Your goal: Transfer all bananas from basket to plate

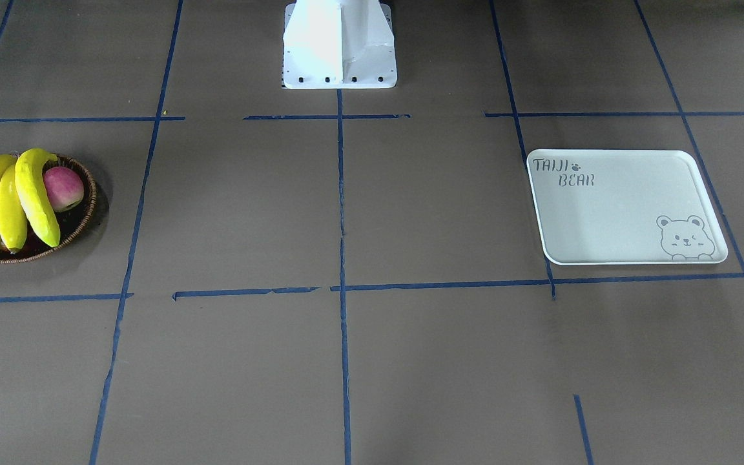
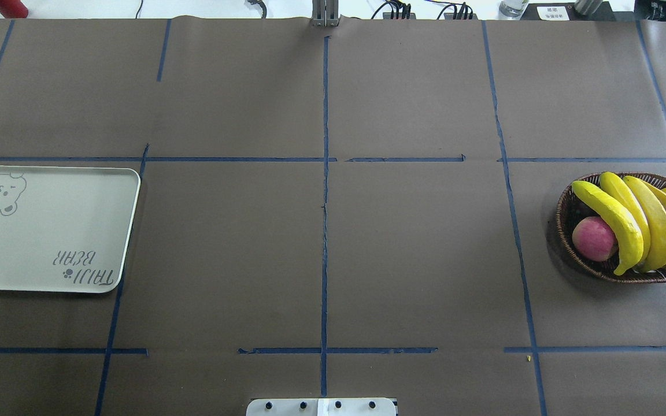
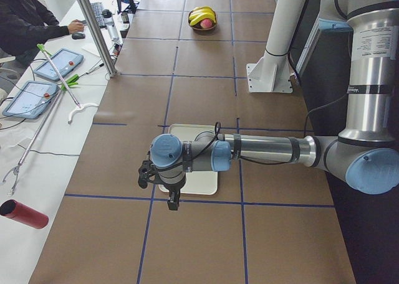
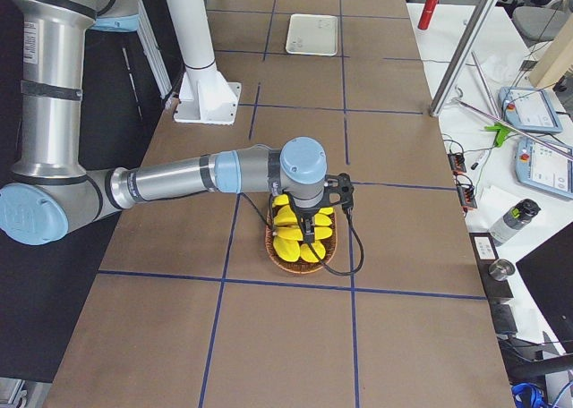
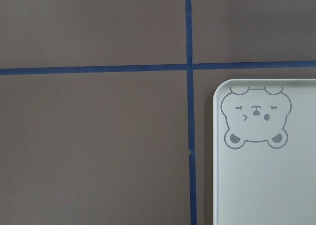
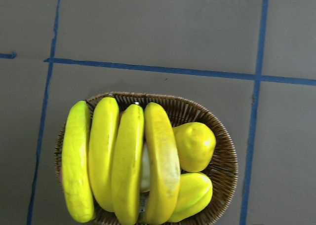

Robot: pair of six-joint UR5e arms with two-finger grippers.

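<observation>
Several yellow bananas (image 2: 645, 222) lie side by side in the brown wicker basket (image 2: 567, 208) at the table's right end; they also show in the front view (image 1: 7, 200) and the right wrist view (image 6: 126, 161). The pale plate (image 2: 50, 231) with the bear drawing lies bare at the left end, and its corner shows in the left wrist view (image 5: 266, 185). My right gripper (image 4: 309, 233) hangs above the bananas. My left gripper (image 3: 171, 203) hangs above the plate's outer edge. Both show only in the side views, so I cannot tell whether they are open or shut.
A pink-red apple (image 2: 594, 238) lies in the basket beside the bananas, with rounder yellow fruit (image 6: 195, 146) at the other side. The white robot base (image 1: 340, 45) stands mid-table. A red cylinder (image 3: 24, 213), a metal post (image 3: 93, 28) and an operator are at the far side.
</observation>
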